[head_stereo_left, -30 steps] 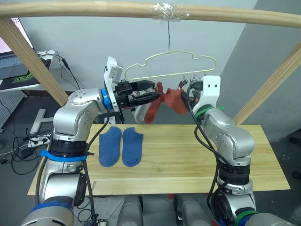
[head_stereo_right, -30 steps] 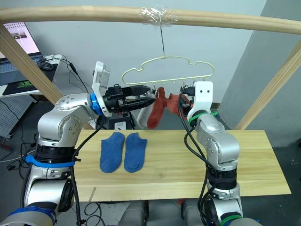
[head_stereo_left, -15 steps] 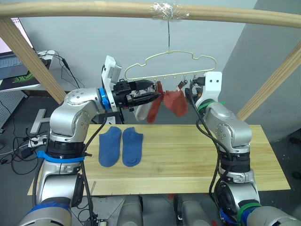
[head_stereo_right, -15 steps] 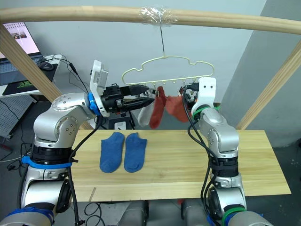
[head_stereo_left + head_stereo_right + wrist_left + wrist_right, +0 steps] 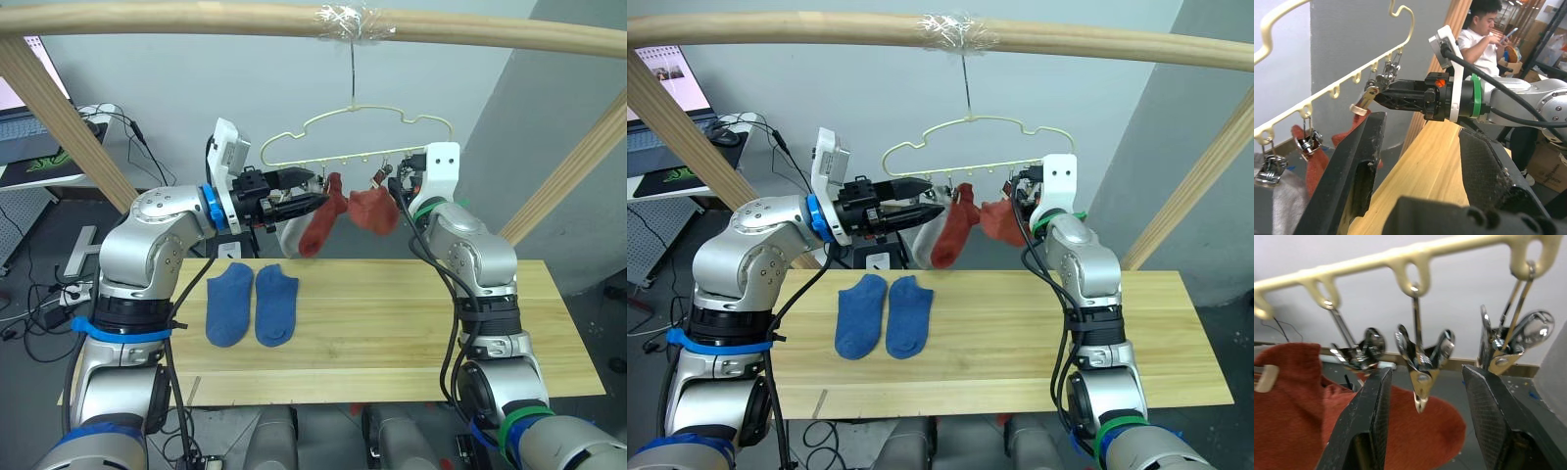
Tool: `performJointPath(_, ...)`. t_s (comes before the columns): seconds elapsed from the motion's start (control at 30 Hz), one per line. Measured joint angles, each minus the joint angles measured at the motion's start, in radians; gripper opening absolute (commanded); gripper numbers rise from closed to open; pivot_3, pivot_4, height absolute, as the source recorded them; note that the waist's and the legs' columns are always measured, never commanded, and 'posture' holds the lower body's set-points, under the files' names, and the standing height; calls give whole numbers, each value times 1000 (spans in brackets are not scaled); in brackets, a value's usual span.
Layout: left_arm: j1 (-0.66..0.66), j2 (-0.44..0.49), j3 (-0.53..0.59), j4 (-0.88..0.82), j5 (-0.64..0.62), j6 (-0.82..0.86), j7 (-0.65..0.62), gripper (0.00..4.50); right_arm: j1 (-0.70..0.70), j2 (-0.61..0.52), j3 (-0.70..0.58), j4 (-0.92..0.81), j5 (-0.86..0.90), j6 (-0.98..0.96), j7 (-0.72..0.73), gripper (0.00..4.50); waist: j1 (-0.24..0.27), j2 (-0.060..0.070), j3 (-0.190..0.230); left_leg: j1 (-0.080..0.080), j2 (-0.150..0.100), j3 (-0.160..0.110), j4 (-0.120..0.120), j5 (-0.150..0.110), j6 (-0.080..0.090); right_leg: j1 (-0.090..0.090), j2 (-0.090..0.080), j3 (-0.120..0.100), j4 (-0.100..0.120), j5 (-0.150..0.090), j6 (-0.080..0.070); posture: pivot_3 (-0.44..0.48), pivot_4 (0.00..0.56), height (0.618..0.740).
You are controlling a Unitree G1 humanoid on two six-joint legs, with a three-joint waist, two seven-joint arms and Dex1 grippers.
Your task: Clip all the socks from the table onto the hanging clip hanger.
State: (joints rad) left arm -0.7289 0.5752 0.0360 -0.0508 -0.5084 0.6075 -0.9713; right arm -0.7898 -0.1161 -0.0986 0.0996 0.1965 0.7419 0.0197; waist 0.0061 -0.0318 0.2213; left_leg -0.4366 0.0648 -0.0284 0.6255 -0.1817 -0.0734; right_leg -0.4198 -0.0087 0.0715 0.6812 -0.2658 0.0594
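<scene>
Currently, near to far:
Table: I see two blue socks lying unclipped.
Left gripper: fingers spread, empty.
Right gripper: has released; fingers apart.
Clip hanger: second rust-red sock now hangs clipped; blue pair remains.

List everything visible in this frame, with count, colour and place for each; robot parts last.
Blue socks: two, side by side on the table's left part.
Red socks: two, hanging from the hanger.
Grey sock: one, pale, hanging behind the left pincer.
Hanger: one, pale yellow, hooked on the top pole, metal clips along its bar.
Table: one, light wood.
Poles: pale wood, one across the top, slanted ones at both sides.
Laptop: one, far left.
Person: one, seated, white shirt, background.
Left pincer: open, at the red socks.
Right pincer: open, at the clips.
</scene>
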Motion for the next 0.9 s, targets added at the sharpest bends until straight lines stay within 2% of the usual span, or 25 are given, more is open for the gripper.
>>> performJointPath(0.43,10,0,-1,0,2,-1,20,2707,-85,-10,-20,107,-17,-47,0,2350,3,0,0,0,0,0,0,0,0,0,0,0,0,0,0,177,162,740)
performJointPath(0.83,14,0,-1,-3,2,-2,26,2707,-98,6,-30,139,-16,-57,0,2350,5,0,0,0,0,0,-1,0,0,0,0,0,0,0,0,181,163,740)
performJointPath(0.9,14,-1,-1,-3,2,-2,26,2707,-100,6,-31,140,-16,-57,0,1968,5,0,0,0,0,0,-1,0,0,0,0,0,0,0,0,181,163,740)
